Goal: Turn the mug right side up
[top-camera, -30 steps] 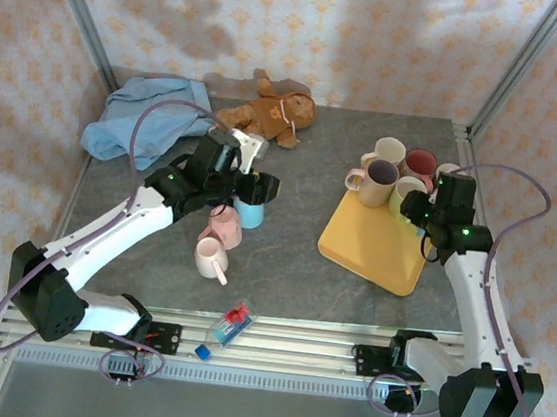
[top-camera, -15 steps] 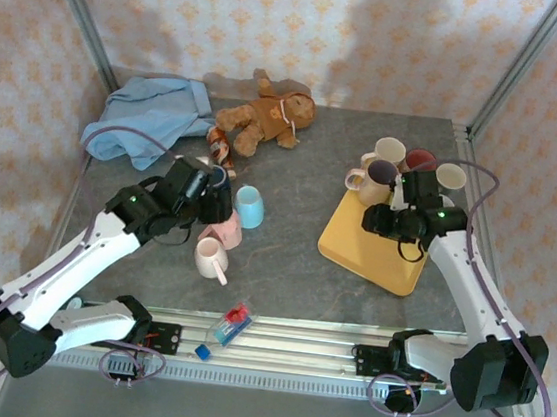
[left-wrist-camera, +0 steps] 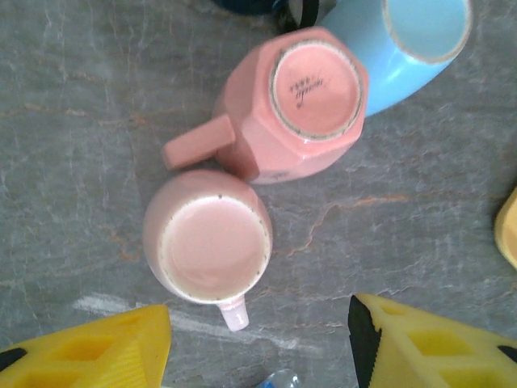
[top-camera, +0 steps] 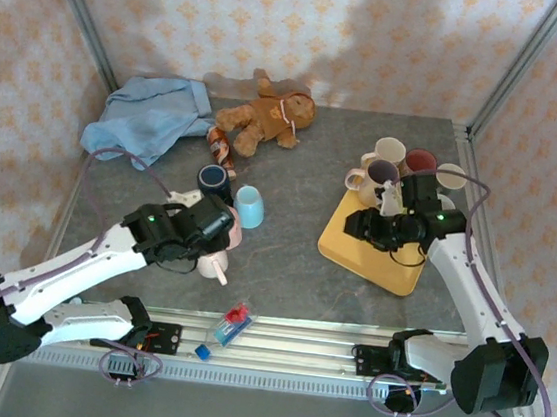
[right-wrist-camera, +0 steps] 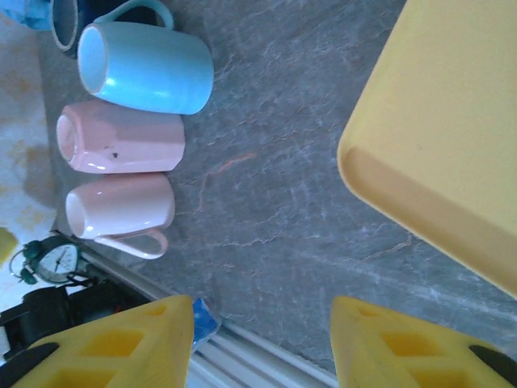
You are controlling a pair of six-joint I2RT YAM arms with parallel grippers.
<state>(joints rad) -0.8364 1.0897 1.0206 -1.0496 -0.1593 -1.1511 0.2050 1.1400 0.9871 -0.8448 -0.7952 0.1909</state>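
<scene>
Overhead, left gripper (left-wrist-camera: 258,346) hangs open, empty; faceted pink mug (left-wrist-camera: 300,105) stands vertical, base upward.

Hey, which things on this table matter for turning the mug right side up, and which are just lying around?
For the job: faceted pink mug, standing base up; left pincer, open.
Lying about: round pink mug, blue mug, teddy bear, blue cloth, yellow tray.

Inverted mug (left-wrist-camera: 311,101) flanked by blue mug (left-wrist-camera: 412,56), pink mug (left-wrist-camera: 212,246).
</scene>
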